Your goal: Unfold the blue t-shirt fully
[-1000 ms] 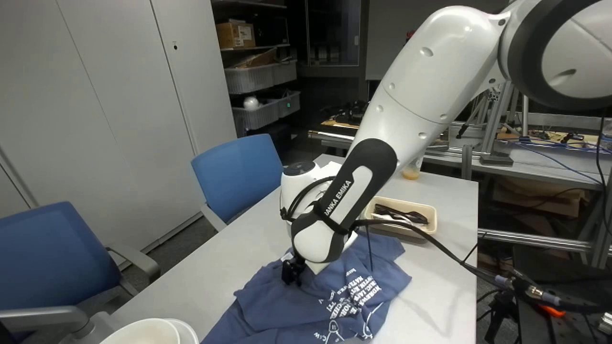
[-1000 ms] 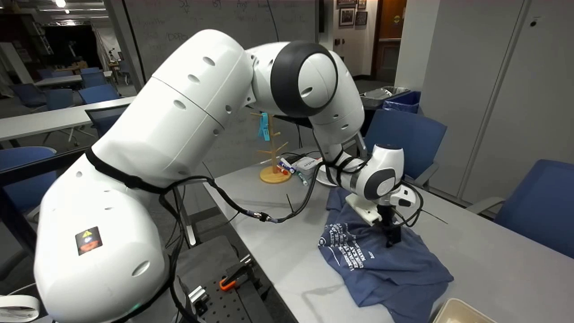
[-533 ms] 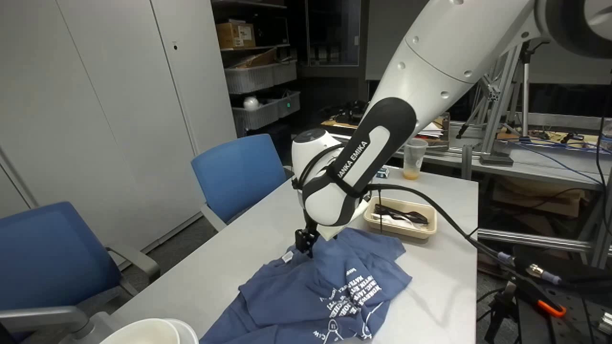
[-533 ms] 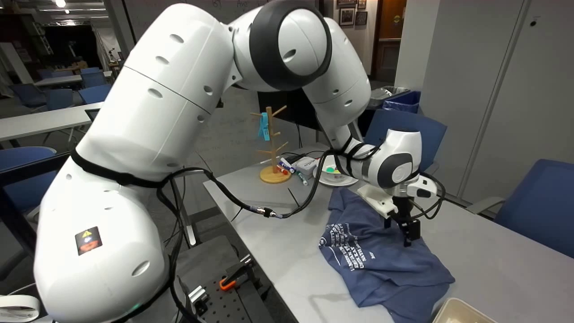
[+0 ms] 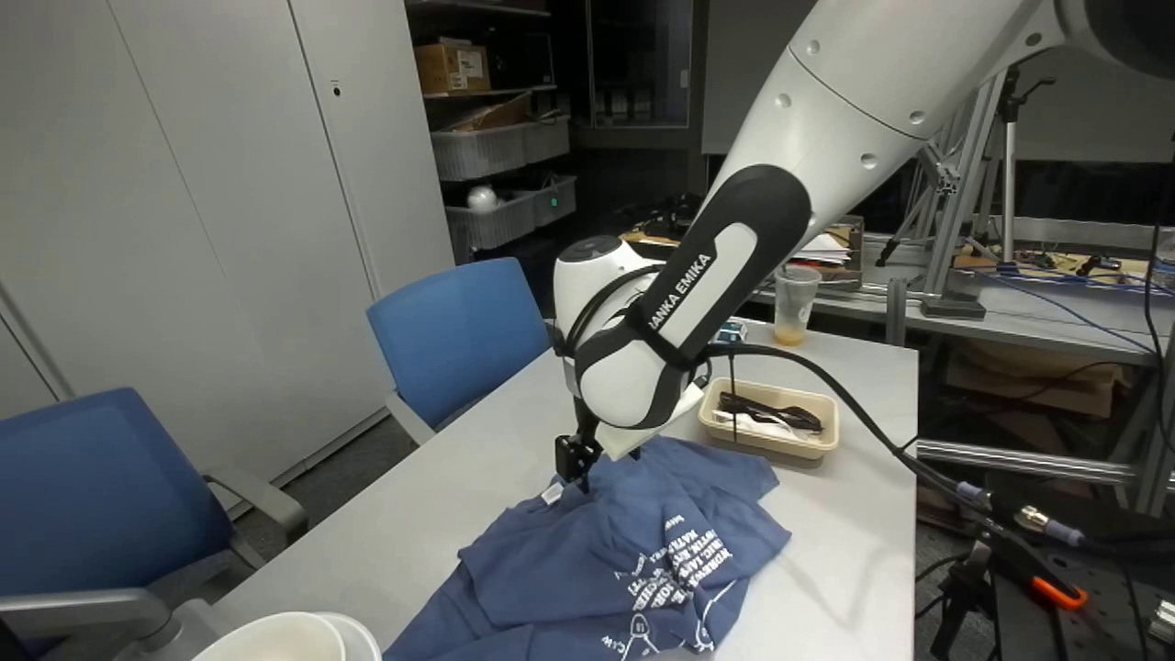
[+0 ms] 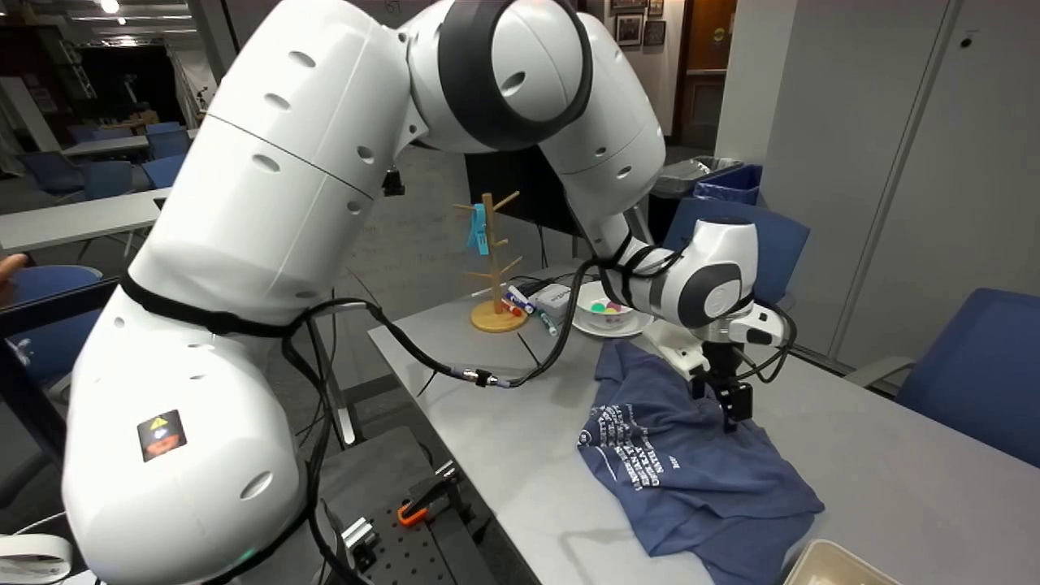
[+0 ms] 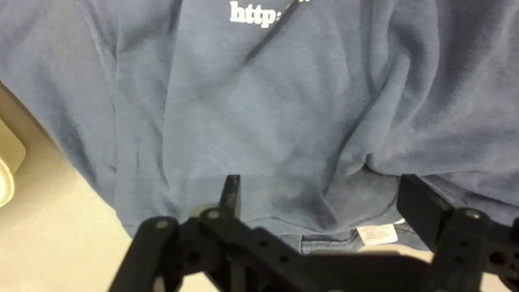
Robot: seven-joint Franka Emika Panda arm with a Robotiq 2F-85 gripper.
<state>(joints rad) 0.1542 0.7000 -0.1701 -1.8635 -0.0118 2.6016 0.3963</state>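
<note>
blue t-shirt (image 7: 259, 129): soft cloth, rumpled folds | cream tray (image 5: 764, 444): rounded corners | black pincer (image 7: 320, 188): jaws spread wide

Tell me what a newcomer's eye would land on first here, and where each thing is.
Probably the big white arm, reaching over the table in both exterior views. Next, the rumpled t-shirt on the table under the arm's end, its white print standing out. The wrist view shows the gripper open over the t-shirt, with a pale tag near the t-shirt's edge.
</note>
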